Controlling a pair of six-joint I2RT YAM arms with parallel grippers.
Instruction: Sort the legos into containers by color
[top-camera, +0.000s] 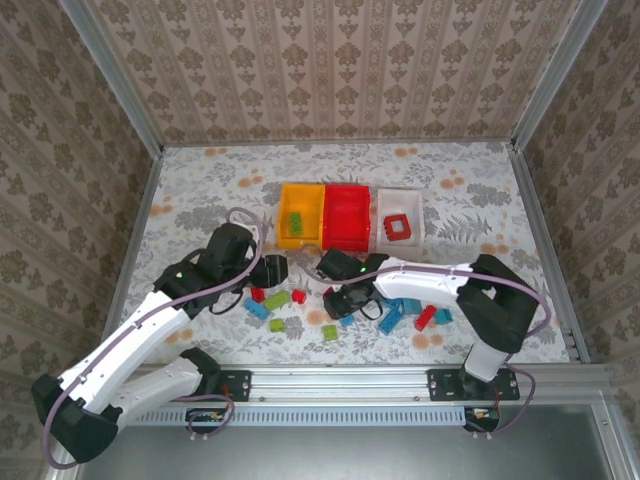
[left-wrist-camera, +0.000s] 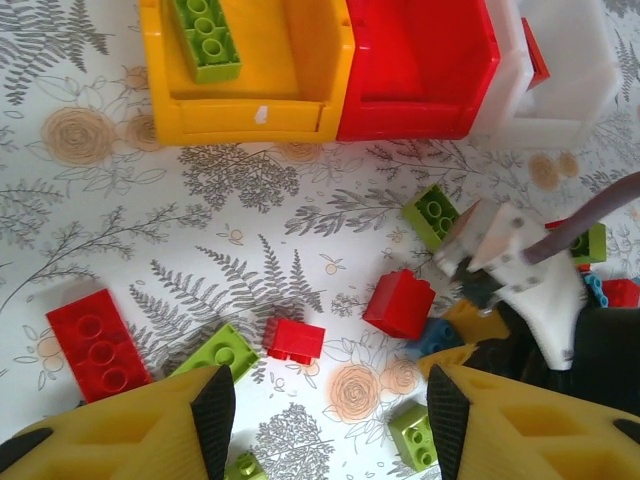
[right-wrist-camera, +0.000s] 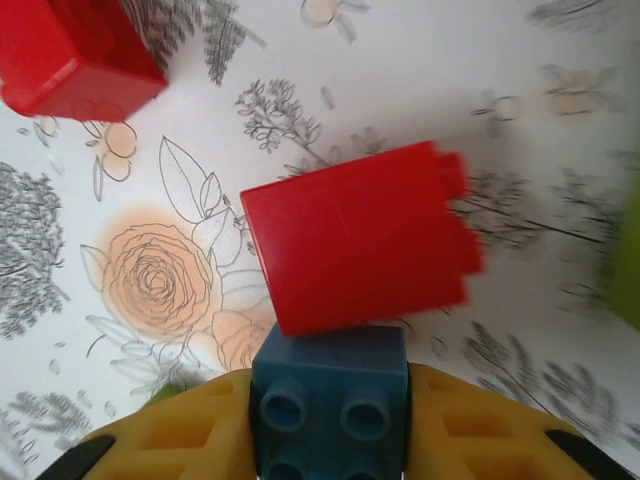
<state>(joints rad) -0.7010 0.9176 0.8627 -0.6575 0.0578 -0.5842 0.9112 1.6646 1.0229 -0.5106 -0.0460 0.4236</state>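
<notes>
My right gripper (right-wrist-camera: 330, 415) is shut on a blue lego (right-wrist-camera: 330, 375) down at the table, its yellow fingers (right-wrist-camera: 190, 435) pressed to both sides. A red lego block (right-wrist-camera: 360, 235) lies against the blue one's far edge. From above, that gripper (top-camera: 341, 300) sits among the scattered legos. My left gripper (left-wrist-camera: 330, 405) hovers open over a small red lego (left-wrist-camera: 295, 340), with a green one (left-wrist-camera: 222, 352) by its left finger. The orange-yellow container (left-wrist-camera: 250, 115) holds a green lego (left-wrist-camera: 205, 38). Beside it stand the red container (left-wrist-camera: 400, 120) and the white container (top-camera: 410, 197), which holds a red frame (top-camera: 399, 228).
Loose blue and red legos (top-camera: 425, 317) lie right of my right gripper; green ones (top-camera: 329, 331) lie toward the near edge. A long red brick (left-wrist-camera: 98, 350) lies left of my left fingers. Metal rails (top-camera: 135, 230) border the table.
</notes>
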